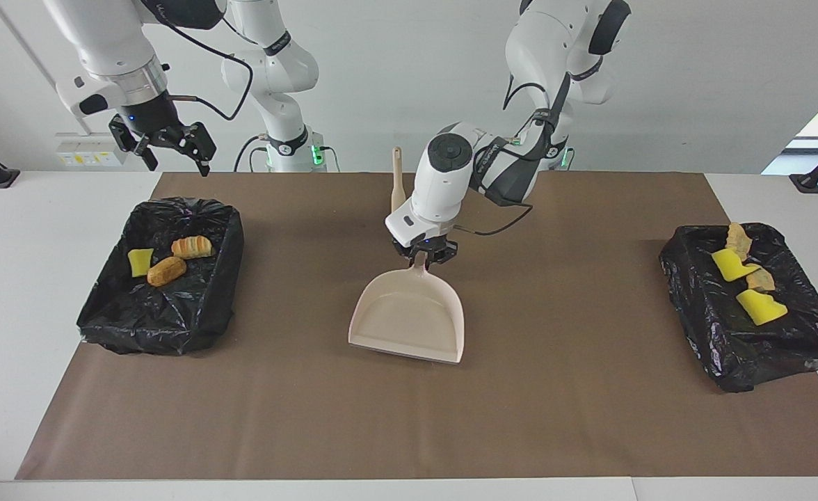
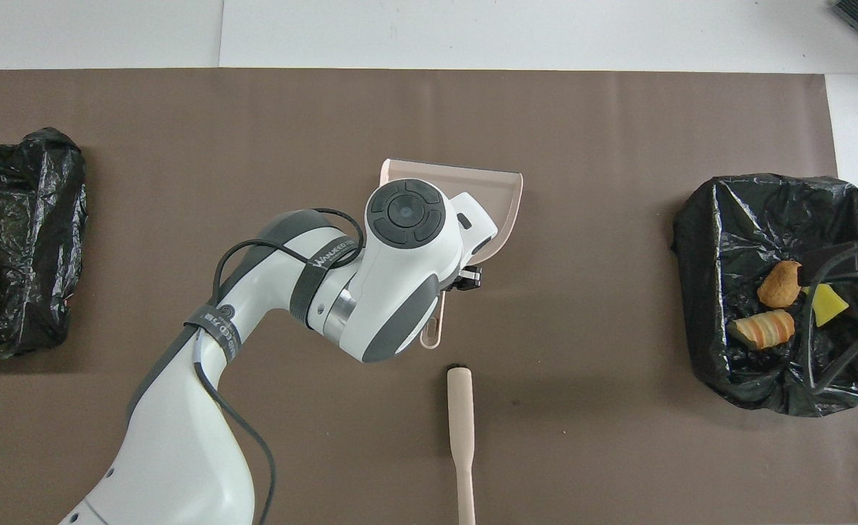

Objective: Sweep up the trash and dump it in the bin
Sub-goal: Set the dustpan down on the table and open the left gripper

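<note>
The left end effector grips the dustpan handle mid-worktop; lower it flat before releasing (empty, so nothing spills). The right end effector hangs open above the bin. Trash sits inside bins.

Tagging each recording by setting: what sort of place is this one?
Probably a robotics lab bench set up for a cleaning trial: two fixed arms at a white table under a brown mat, with staged foam and bread scraps in black-lined bins, against a bare wall.
</note>
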Controlling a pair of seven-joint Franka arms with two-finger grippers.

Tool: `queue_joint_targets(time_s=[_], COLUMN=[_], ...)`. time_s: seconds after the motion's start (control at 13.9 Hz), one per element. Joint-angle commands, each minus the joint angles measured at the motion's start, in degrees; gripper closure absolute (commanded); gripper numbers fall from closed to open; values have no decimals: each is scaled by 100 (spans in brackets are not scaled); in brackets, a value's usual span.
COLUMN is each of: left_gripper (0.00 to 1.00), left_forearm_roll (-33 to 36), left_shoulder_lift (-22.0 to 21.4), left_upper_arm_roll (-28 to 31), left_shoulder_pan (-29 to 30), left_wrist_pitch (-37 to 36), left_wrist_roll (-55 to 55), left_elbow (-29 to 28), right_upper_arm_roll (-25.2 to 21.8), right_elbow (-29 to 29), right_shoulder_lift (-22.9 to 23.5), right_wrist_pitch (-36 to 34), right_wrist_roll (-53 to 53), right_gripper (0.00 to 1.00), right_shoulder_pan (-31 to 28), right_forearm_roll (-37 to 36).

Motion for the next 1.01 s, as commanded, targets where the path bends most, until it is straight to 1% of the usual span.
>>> queue_joint_targets(time_s=[0.0,0.07,0.29,0.43,0.51,0.58,0.65,0.79,0.87,0.94], left_gripper=[100,100,100,100,79,45,23,1,0,0], left_forearm_roll=[3,3,3,3,3,11,64,370,389,389], left_shoulder_lift=[847,865,865,848,848,822,813,716,507,209], left_upper_arm_roll=[160,152,152,152,160,169,169,204,213,213], left_shoulder_pan=[-201,-201,-175,-140,-122,-113,-113,-70,9,123], left_wrist_pitch=[-290,-318,-344,-458,-615,-721,-783,-915,-942,-933], left_wrist_roll=[-334,-369,-361,-361,-361,-369,-369,-361,-352,-343], left_elbow=[1161,1206,1198,1163,1163,1163,1163,1154,1041,839], right_upper_arm_roll=[291,493,477,477,477,486,486,486,477,477], right_elbow=[-86,-86,-86,-113,-113,-113,-113,-104,-104,-78], right_shoulder_lift=[-88,-80,-97,-106,-115,-115,-115,-97,-88,-80], right_wrist_pitch=[-25,-16,-25,-34,-34,-25,-16,36,158,160], right_wrist_roll=[-112,-121,-77,-77,-69,-112,-139,-148,-130,-121], right_gripper=[0,0,0,0,0,0,0,0,0,0], right_shoulder_pan=[-276,-434,-322,-348,-339,-339,-339,-392,-392,-392], right_forearm_roll=[83,83,145,154,223,233,224,215,215,215])
